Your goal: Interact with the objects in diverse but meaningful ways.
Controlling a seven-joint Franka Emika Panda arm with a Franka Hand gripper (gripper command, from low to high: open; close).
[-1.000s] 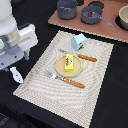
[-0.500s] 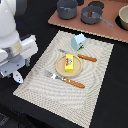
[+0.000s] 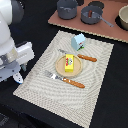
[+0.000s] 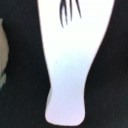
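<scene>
The gripper [image 3: 18, 78], wide open, hung over the black desk [image 3: 30, 30] beside the woven placemat [image 3: 95, 95], well apart from the yellow pack [image 3: 69, 63] on its round plate [image 3: 58, 65].

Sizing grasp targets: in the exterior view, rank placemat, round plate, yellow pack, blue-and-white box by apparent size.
1. Placemat
2. Round plate
3. Yellow pack and blue-and-white box: look about alike; the box sits farther back, so no ranking.

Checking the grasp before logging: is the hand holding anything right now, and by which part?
Nothing appears held: the hand hangs beside the placemat, apart from the yellow pack on the plate.
</scene>
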